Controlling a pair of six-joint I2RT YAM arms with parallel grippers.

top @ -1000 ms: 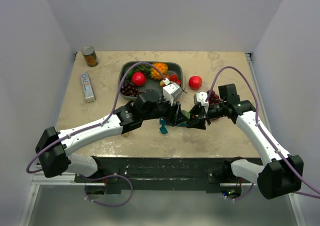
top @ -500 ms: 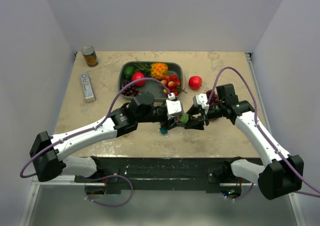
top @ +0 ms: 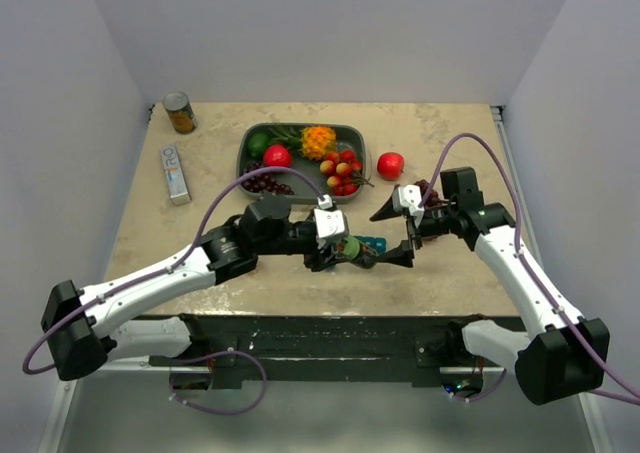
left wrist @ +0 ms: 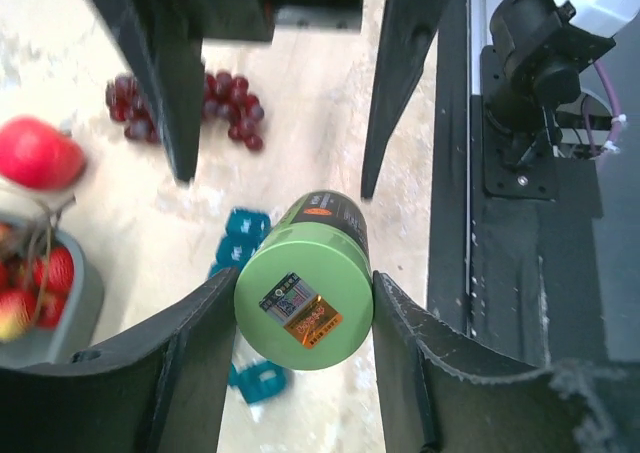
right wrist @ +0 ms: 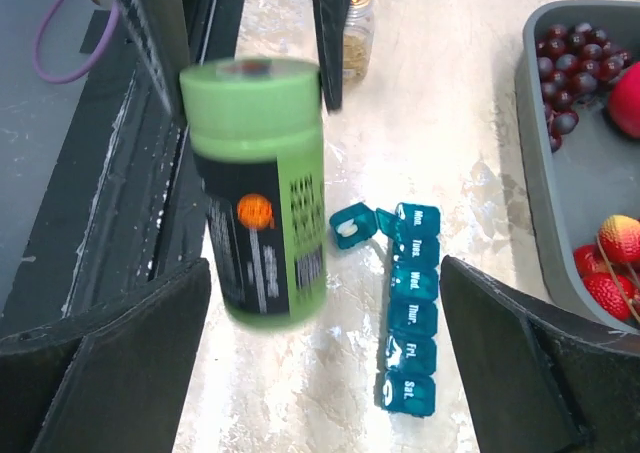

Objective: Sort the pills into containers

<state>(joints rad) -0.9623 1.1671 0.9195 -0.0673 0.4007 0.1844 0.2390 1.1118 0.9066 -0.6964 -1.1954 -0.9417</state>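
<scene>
Left gripper point(left wrist: 302, 298): we see it clenched on the green bottle point(right wrist: 258, 188), with a finger pressed to each side.
Right gripper point(right wrist: 325, 271): released. We see its fingers spread wide with nothing grasped, and the bottle and the teal strip both show between them in its wrist view.
Containers point(right wrist: 412, 323): we find the teal strip lying flat on the table point(top: 150, 213), just right of the bottle, between the two arms' tips.
Strip detail: six cells in a row carry day labels. One cell point(right wrist: 352, 225) at one end stands open with something white inside.
Tray point(right wrist: 535, 173): grey, holding fruit, farther back than the strip.
Red fruit point(top: 391, 164): on the table, right of the tray.
</scene>
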